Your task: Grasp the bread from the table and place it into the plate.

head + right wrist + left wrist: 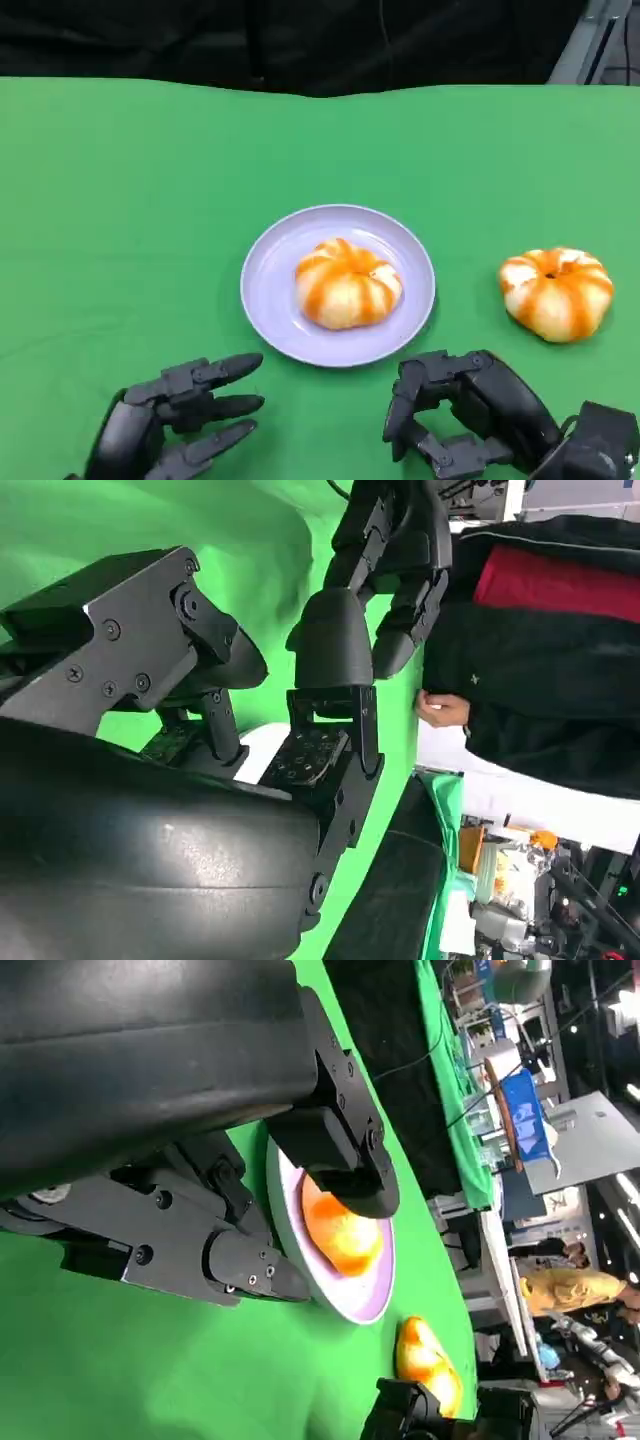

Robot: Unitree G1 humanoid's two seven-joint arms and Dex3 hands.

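Green cloth is covering the table (120, 200), where one bread (347, 283) is already sitting in the plate (268, 290), another bread (556, 292) is waiting beside it, and the left hand (175, 420) and right hand (465, 410) are hovering released, grasping nothing.

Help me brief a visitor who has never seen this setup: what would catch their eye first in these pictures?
Probably the two orange-striped breads on the green table: one bread lies in the lilac plate at the centre, and a second bread sits on the cloth to the plate's right. Next come the robot's black hands at the near edge, the left hand with fingers spread and the right hand near the plate, both holding nothing.
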